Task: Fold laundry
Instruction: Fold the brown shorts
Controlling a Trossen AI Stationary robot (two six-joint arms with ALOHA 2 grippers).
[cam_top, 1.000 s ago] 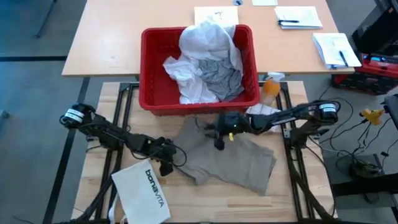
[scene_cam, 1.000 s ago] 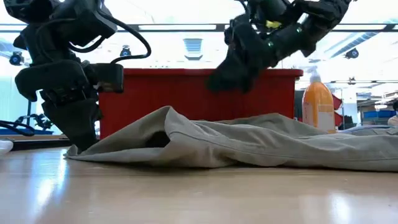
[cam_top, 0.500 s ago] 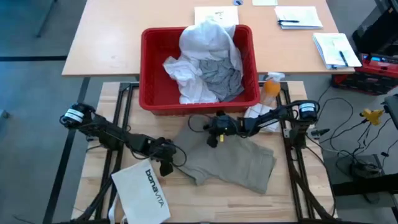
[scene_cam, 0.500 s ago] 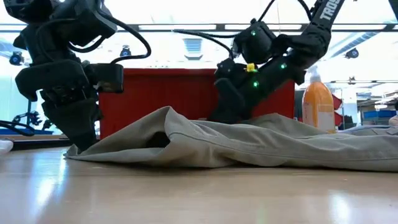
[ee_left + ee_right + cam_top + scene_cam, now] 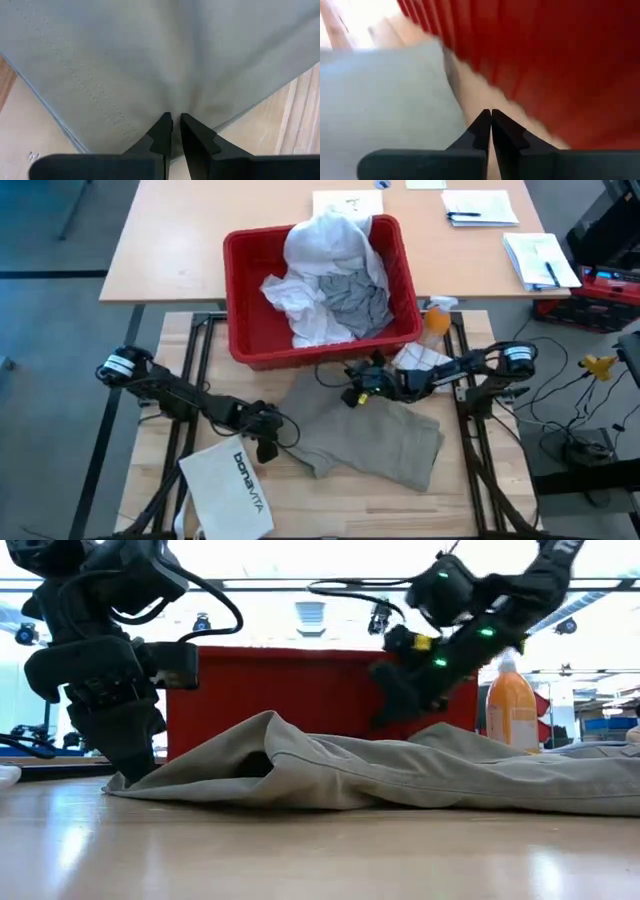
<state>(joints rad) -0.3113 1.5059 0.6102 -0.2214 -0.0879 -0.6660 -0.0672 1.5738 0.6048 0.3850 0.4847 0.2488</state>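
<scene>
Since half a second ago the right gripper (image 5: 352, 396) has lifted off the khaki-tan cloth garment (image 5: 365, 435), and the red plastic basket (image 5: 250, 330) has turned slightly. Its fingers (image 5: 487, 127) are pressed together, holding nothing, beside the basket wall. Stretched low across the wooden worktop (image 5: 170, 430), the left gripper (image 5: 268, 442) pinches the garment's edge, fingers (image 5: 162, 131) nearly closed on the fabric.

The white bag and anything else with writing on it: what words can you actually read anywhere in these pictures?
"bonavita": printed on the white bag lying at the table's front left.
Papers on the far desk: print too small to read.
Orange spray bottle: no readable label.
Lettering on the right arm in the low view: cut off, unreadable.
</scene>
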